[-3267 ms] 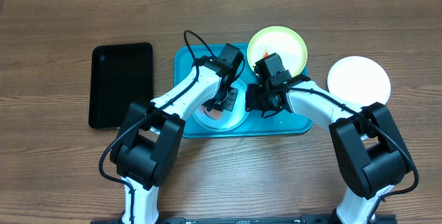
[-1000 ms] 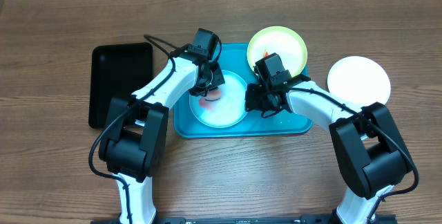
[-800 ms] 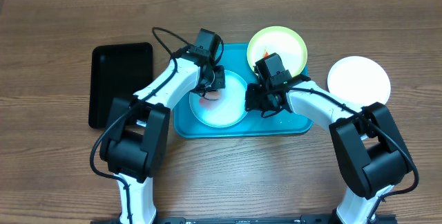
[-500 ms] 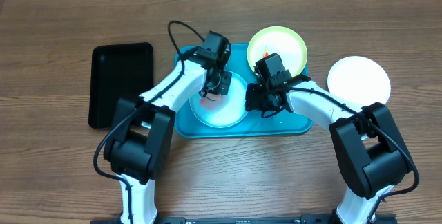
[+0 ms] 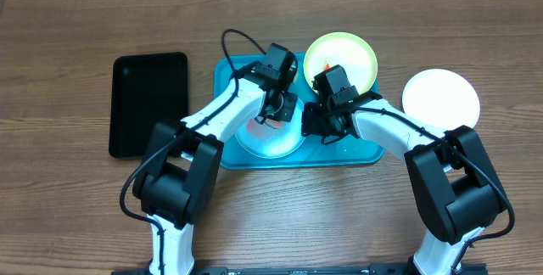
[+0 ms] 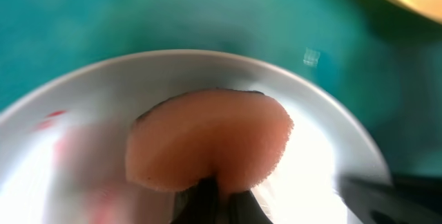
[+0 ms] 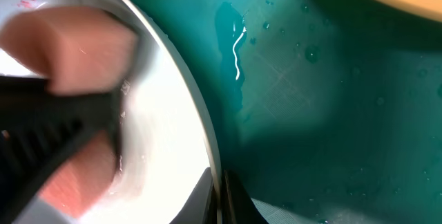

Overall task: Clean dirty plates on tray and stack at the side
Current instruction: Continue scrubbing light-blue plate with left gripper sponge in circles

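Jaws of the left gripper (image 5: pixel 274 115) clamp the pink sponge (image 6: pixel 207 144) against the light blue plate (image 5: pixel 273 145) inside the tray (image 5: pixel 356 153), while the right gripper (image 7: pixel 219 193) pinches that plate's rim. The yellow-green plate (image 5: pixel 352 58) overlaps the tray's far corner; the white plate (image 5: pixel 440 97) lies on the counter (image 5: pixel 85 216).

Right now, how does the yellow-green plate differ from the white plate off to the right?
The yellow-green plate carries a red smear; the white plate looks clean. The yellow-green plate sits at the far end of the tray, overlapping its rim; the white plate lies on the table, apart from the tray. Both are round and of like size.
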